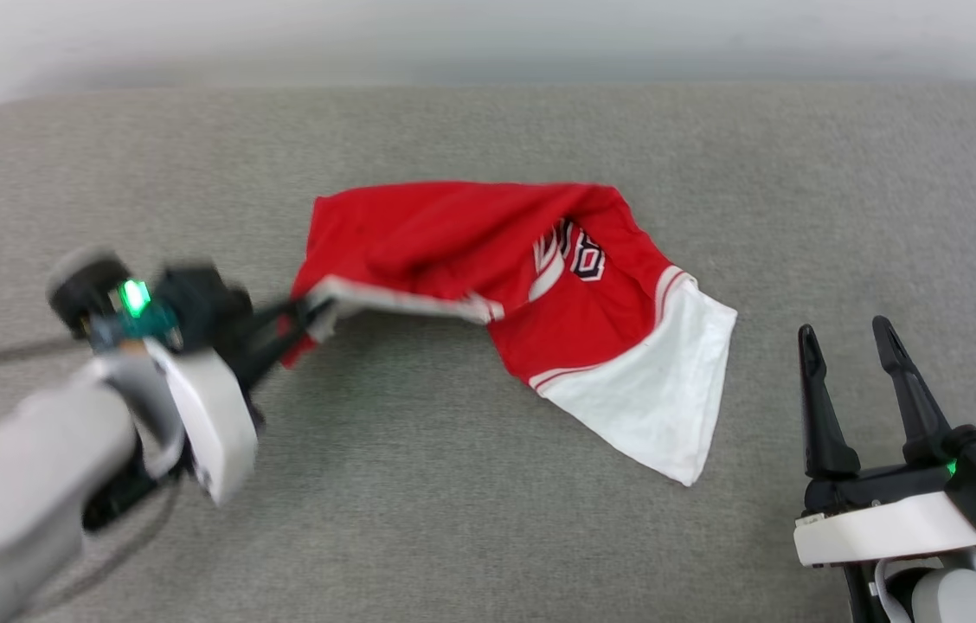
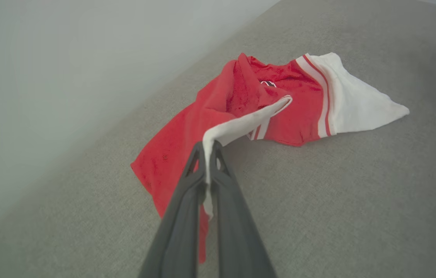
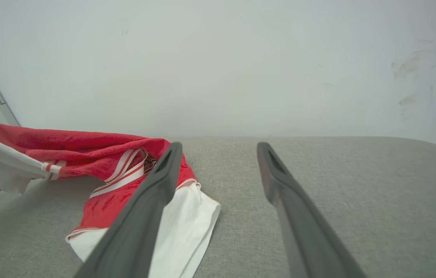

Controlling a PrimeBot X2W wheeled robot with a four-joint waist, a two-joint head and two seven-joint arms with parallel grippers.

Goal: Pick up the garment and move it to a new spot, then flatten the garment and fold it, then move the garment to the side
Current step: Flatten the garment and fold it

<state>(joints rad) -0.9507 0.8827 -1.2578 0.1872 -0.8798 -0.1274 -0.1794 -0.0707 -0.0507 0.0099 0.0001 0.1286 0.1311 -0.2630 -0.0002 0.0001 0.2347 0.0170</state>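
**Jersey pinched by one sleeve**
Left tool (image 1: 311, 316) is clenched on the white sleeve hem of the red jersey T-shirt (image 1: 453, 234), lifting it (presumably to relocate it). The rest sags mid-bench (image 1: 488, 536). Right tool (image 1: 844, 333) hangs released by the front right corner.

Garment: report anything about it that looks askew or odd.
The garment lies crumpled, not flat: red fabric bunches over the chest lettering, and the left gripper pinches one white sleeve, stretched taut.

Partial, illegible black-and-white lettering (image 1: 587, 258) on the crumpled red garment (image 1: 471, 242); no readable text
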